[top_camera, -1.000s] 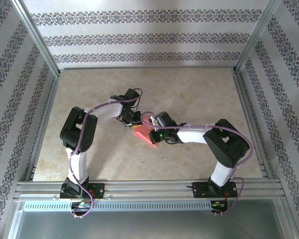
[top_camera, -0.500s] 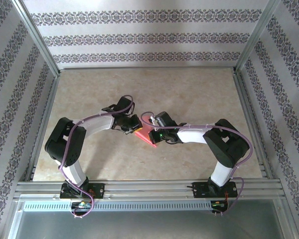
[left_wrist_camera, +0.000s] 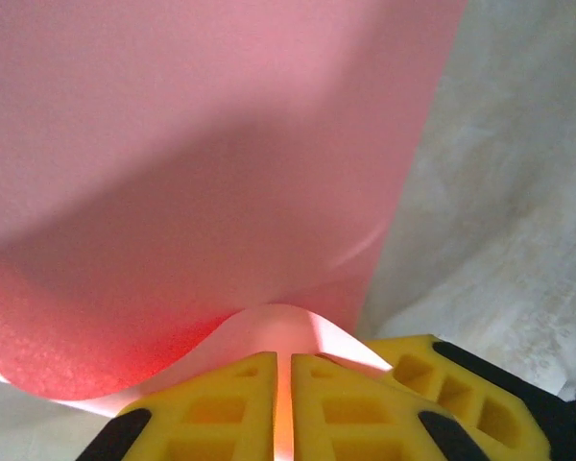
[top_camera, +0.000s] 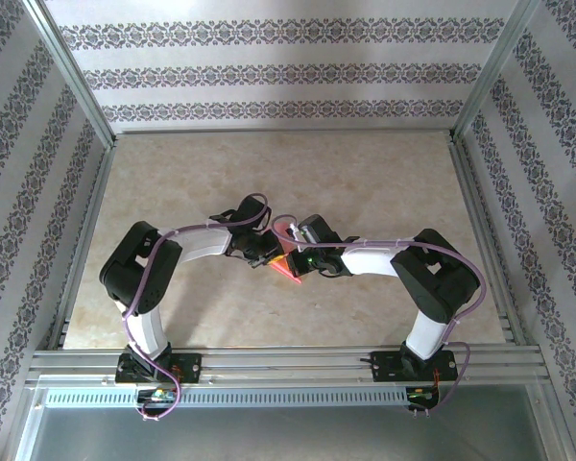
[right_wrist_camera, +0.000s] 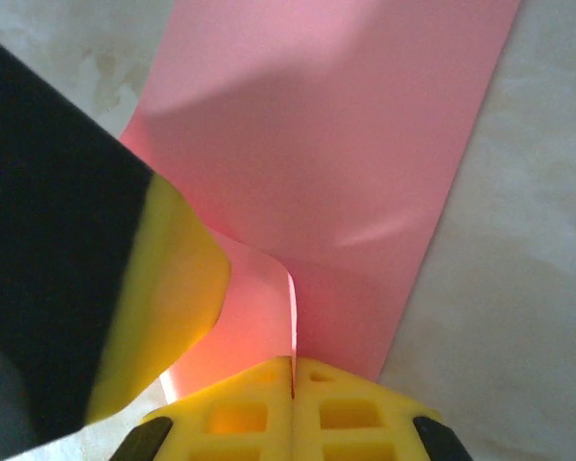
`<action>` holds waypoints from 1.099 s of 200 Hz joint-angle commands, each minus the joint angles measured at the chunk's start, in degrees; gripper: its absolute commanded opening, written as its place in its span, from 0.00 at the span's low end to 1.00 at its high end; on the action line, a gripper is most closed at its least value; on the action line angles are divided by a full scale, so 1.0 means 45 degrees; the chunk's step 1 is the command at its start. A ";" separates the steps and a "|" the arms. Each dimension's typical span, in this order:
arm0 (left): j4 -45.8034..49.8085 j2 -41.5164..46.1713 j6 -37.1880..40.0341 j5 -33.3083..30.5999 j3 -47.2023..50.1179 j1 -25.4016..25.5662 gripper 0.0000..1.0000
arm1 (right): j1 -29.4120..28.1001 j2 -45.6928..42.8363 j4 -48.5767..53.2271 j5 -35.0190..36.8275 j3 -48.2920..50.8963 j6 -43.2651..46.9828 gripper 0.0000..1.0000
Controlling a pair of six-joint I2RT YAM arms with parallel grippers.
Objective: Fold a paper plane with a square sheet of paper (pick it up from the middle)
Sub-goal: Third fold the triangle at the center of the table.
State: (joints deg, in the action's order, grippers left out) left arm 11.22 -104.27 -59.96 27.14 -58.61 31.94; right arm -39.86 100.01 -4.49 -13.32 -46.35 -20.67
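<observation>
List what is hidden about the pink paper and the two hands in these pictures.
- Top view: the paper is mostly covered by the left hand and the right hand. Its folds are too small to tell.
- Left wrist view: the frame cuts off the paper's far and left edges, so its outline is unknown.
- Right wrist view: a blurred black and yellow finger covers the paper's left side.

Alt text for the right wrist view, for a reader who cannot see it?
The right gripper, yellow-fingered, is shut on a raised fold of the pink sheet, which stretches away across the pale marbled table. A large black-and-yellow finger crowds in from the left, beside the fold.
</observation>
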 commanded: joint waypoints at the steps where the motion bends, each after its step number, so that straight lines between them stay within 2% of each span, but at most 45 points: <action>1: -0.0116 0.0009 -0.0173 -0.0190 0.0070 0.0196 0.12 | 0.0104 0.0386 0.0427 0.0167 -0.0072 0.0101 0.03; 220: 0.0125 0.0134 0.0316 -0.0786 0.1036 0.0187 0.12 | 0.0165 0.0478 0.0725 0.0072 -0.0277 -0.0153 0.05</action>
State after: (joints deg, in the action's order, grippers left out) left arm 10.39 -104.01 -60.03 26.11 -55.81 31.94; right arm -39.86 100.77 -4.47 -13.37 -47.16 -20.88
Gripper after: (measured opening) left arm 0.120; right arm 0.057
